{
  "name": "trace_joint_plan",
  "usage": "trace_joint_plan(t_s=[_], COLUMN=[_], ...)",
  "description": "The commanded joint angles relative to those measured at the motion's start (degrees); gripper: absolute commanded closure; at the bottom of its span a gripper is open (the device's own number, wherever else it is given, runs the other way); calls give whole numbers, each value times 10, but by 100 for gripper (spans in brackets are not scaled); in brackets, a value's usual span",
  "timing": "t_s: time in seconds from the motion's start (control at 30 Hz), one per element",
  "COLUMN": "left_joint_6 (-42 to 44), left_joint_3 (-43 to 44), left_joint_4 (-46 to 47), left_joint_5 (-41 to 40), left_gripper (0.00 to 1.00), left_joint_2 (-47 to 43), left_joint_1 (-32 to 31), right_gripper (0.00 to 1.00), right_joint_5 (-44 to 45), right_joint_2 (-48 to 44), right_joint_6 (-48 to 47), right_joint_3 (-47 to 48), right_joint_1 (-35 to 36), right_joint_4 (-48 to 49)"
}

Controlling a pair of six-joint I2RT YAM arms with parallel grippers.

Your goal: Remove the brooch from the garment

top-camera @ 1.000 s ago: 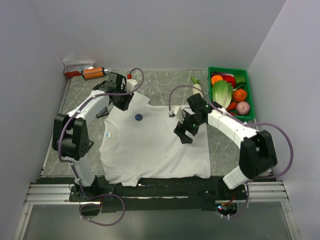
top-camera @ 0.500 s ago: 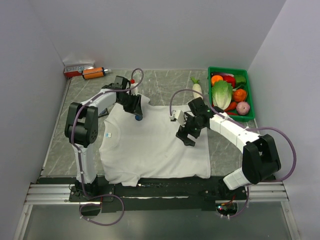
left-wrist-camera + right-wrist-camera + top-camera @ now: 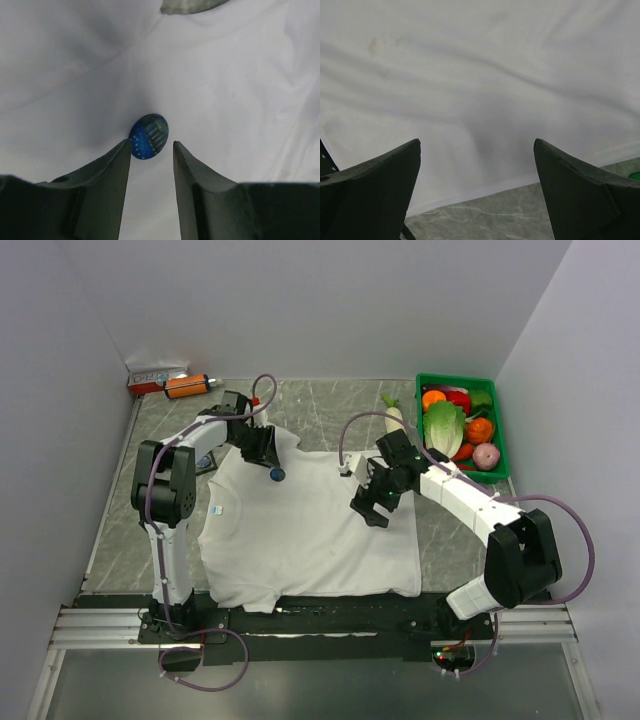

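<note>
The white T-shirt lies flat on the table, its light-blue neck label at the left. The round dark-blue brooch sits on the shirt near its far left sleeve. In the left wrist view the brooch lies just ahead of my left gripper, whose jaws are partly open with the left fingertip touching the brooch's edge. My left gripper is low over the shirt. My right gripper is open wide and empty over the shirt's right side; it shows white cloth below.
A green bin of vegetables stands at the back right, with a white radish beside it. An orange bottle and a small box lie at the back left corner. The grey marbled table shows around the shirt.
My left gripper has swung in from the shirt's far sleeve down to the brooch. My right gripper has shifted only slightly over the shirt's right side.
</note>
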Motion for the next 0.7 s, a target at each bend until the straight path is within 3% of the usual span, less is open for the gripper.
trace_joint_plan(t_s=[0.0,0.67], left_joint_6=[-4,5], left_joint_3=[25,46], left_joint_4=[1,-15], left_joint_5=[20,70], left_gripper=[55,63], left_joint_2=[20,54], left_joint_1=[9,15], right_gripper=[0,0], right_joint_5=[-13,-15], right_joint_2=[-5,11], right_joint_6=[5,1], right_joint_3=[31,43], right_joint_1=[-1,2], right_joint_4=[-6,-9])
